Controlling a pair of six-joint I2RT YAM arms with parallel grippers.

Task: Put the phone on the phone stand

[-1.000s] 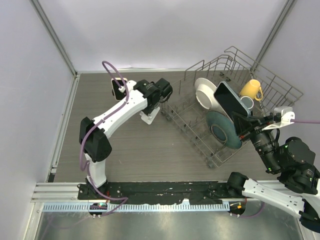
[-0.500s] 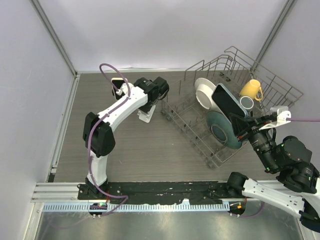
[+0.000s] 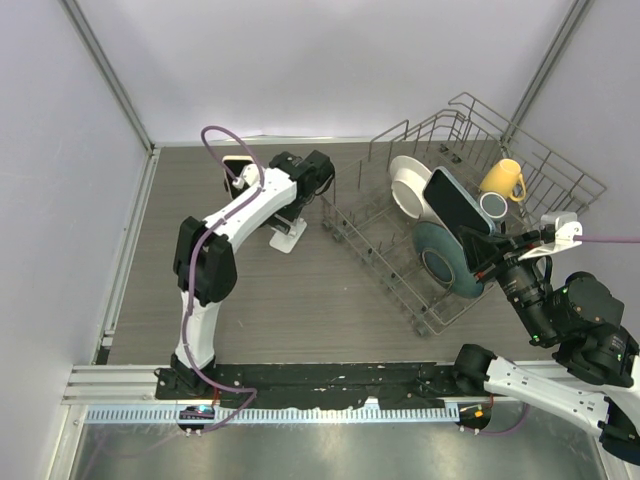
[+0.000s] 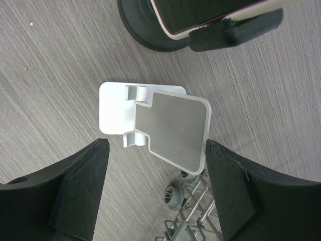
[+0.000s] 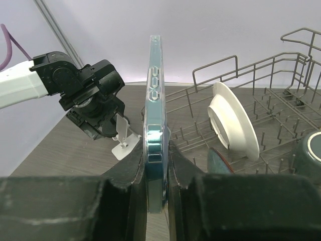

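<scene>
The phone (image 3: pixel 456 199), a dark slab in a teal case, is held up over the dish rack with my right gripper (image 3: pixel 482 247) shut on its lower end. In the right wrist view the phone (image 5: pixel 154 95) stands edge-on between the fingers of the right gripper (image 5: pixel 156 146). The white phone stand (image 3: pixel 288 233) rests on the table left of the rack. My left gripper (image 3: pixel 302 198) hangs right above it. Seen from the left wrist, the stand (image 4: pixel 170 129) lies between the wide-open fingers of the left gripper (image 4: pixel 155 145), touching neither.
A wire dish rack (image 3: pixel 470 125) fills the right half of the table, holding a white plate (image 3: pixel 408 186), a teal plate (image 3: pixel 442 262) and a yellow mug (image 3: pixel 503 180). Its wheeled corner (image 4: pixel 173 195) sits next to the stand. Grey walls enclose the table.
My left gripper has gone from shut to open over the stand, and the stand now sits slightly further left. The right gripper still holds the phone, almost unmoved.
</scene>
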